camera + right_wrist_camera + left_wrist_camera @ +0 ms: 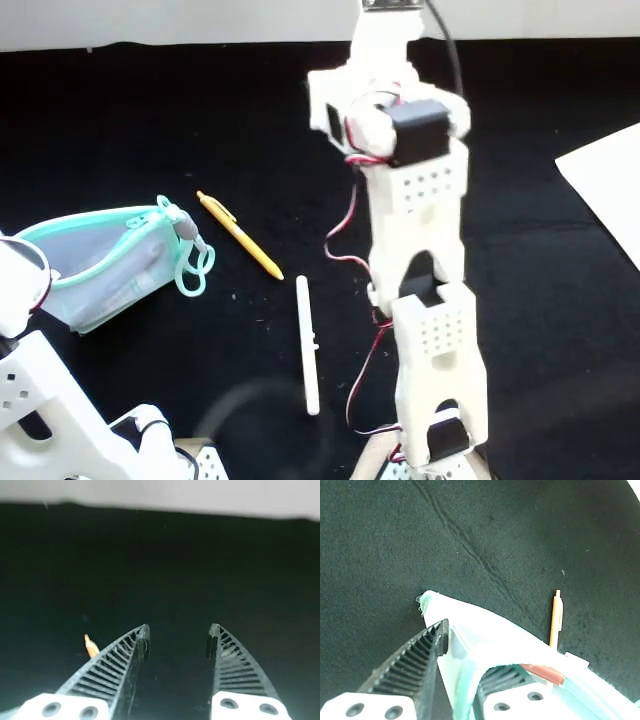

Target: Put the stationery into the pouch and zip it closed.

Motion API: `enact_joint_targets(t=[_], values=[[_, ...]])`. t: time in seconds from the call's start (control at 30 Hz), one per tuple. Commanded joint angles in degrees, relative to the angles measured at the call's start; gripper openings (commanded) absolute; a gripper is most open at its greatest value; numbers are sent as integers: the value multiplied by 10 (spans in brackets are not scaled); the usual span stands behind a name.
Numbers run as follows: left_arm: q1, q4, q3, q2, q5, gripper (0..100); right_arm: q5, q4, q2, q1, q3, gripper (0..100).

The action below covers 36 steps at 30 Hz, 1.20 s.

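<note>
No legible text or labels anywhere.

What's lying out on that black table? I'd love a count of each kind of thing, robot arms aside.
Pouches: 1, the mint-green pouch
Pens lying loose: 2, a yellow pen and a white pen
Paper: 1, a sheet of paper at the table's edge
Total: 4, not counting what is inside the pouch, which is too hard to make out.
</note>
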Motion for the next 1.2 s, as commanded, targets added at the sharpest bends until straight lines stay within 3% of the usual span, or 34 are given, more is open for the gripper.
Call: enact_joint_targets(t=[0.0, 0.23, 0.57, 1.17], values=[[7, -10, 13, 7, -7, 7, -9, 6, 0, -33, 152, 191], [7, -10, 14, 7, -7, 7, -78, 5, -68, -52, 407, 191], [7, -10, 15, 7, -7, 7, -105, -50, -100, -116, 658, 191], [7, -10, 15, 7, -7, 7, -119, -97, -96, -175, 723, 191]])
